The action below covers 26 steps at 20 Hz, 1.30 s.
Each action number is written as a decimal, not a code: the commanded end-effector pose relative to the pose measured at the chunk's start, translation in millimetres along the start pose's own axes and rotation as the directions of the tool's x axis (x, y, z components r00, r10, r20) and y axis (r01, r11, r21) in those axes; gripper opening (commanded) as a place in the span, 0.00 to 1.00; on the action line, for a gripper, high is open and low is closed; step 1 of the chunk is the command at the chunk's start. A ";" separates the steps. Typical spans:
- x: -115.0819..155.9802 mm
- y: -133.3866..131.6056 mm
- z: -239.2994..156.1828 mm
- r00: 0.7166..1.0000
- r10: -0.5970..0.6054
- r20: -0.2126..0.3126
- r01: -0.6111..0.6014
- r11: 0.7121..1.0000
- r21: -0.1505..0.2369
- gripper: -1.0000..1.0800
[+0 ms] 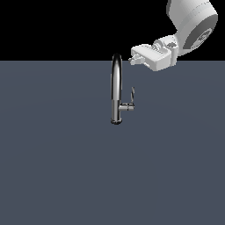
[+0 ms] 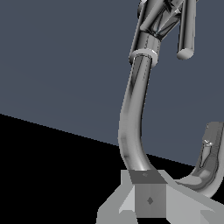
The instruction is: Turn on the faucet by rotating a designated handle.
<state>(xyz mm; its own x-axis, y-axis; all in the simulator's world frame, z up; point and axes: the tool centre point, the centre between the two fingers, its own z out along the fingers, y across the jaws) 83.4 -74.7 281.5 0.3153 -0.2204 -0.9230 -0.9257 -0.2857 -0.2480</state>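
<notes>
Hovering up beside the top of the faucet (image 1: 116, 88), I have my gripper (image 1: 132, 59) pointed toward the crown of the arched spout, just beside it and not touching it in the exterior view. The arm (image 1: 193, 24) reaches back from me toward that view's upper right corner.

All round the faucet the flat grey floor (image 1: 57, 167) lies bare, so there is open room on every side of the column and below me. The floor's far edge runs level behind the spout's crown, with black beyond it.

The handle (image 1: 132, 94) sits well below my fingertips, a thin lever standing up from the end of a short stub (image 1: 127, 107) that branches off the lower column on the side I hang over. The round base (image 1: 116, 121) rests on the floor beneath.

In the wrist view the spout (image 2: 133, 118) curves away from my gripper (image 2: 148, 199) toward the column, and the handle (image 2: 187, 33) shows as a slim rod beside the far column.

I hold nothing. Whether my fingers are spread wide or closed together, I cannot tell from either view.
</notes>
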 end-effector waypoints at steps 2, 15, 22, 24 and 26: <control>30.3 -2.4 -0.6 0.995 0.067 0.068 -0.072 0.995 0.072 0.00; 115.1 2.3 10.8 0.937 0.223 0.269 -0.290 0.927 0.239 0.00; 124.1 3.6 13.9 0.927 0.237 0.291 -0.313 0.915 0.254 0.00; 124.1 3.6 13.9 0.927 0.237 0.291 -0.313 0.915 0.254 0.00; 123.4 5.4 14.5 0.927 0.237 0.290 -0.313 0.915 0.253 0.00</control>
<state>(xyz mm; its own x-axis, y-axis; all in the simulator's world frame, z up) 115.4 -89.9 161.7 0.0123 -0.0009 -0.9999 -0.9990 0.0435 -0.0123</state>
